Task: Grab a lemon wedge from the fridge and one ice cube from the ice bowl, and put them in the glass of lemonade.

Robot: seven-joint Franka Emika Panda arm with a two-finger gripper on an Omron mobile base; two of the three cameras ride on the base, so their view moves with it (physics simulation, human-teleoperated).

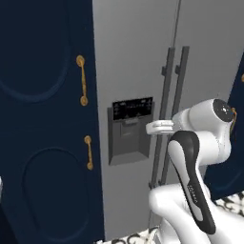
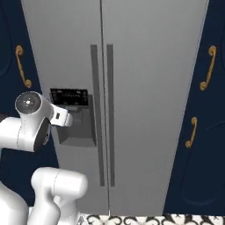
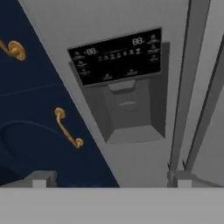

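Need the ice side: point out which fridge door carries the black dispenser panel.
The left door of the fridge: it alone has the black dispenser panel with a recess below. The right door is plain grey.

Tall grey two-door fridge point(image 2: 145, 88), both doors shut, dark upright handles point(image 2: 102, 114) at centre, black dispenser panel point(image 3: 118, 57) in left door

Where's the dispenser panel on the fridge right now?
The dispenser panel sits in the left door of the fridge, beside the two long upright handles, near the navy cabinet.
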